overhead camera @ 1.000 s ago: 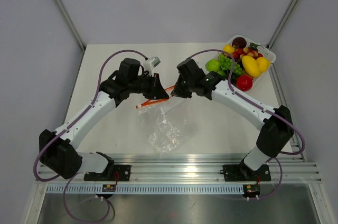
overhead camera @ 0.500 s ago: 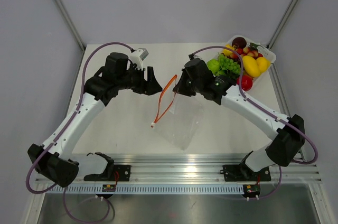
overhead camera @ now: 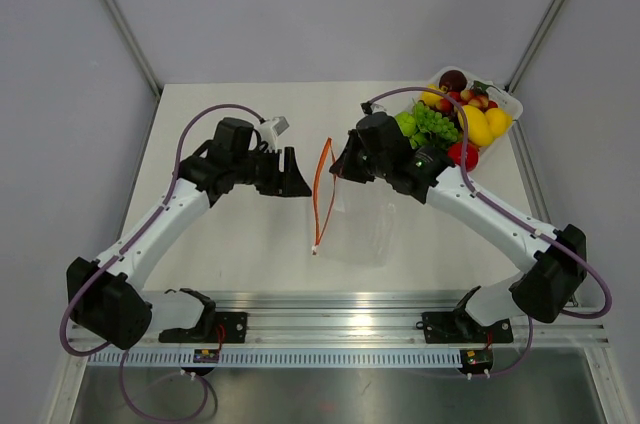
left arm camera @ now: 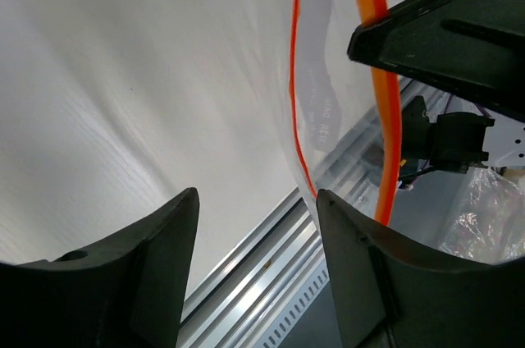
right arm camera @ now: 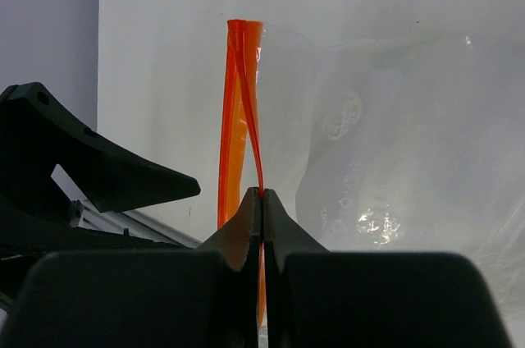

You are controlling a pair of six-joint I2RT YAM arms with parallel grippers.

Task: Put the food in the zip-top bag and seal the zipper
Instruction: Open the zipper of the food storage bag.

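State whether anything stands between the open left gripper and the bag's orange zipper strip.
Nothing visible does. The left gripper faces the zipper across an open gap. The strip hangs from the right gripper, which is shut on it near its far end.

Hanging zip-top bag (overhead camera: 366, 216) between left pincer (overhead camera: 300, 182) and right pincer (overhead camera: 338, 170) blocks centre; passage over table (overhead camera: 300, 109) behind.

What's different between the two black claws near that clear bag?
The left gripper stands open with nothing between its fingers; the right gripper is shut on the zipper. The right gripper holds the zip-top bag by that strip, while the left gripper only hovers beside it. Both are black, two-fingered, and face the bag's orange-red edge.
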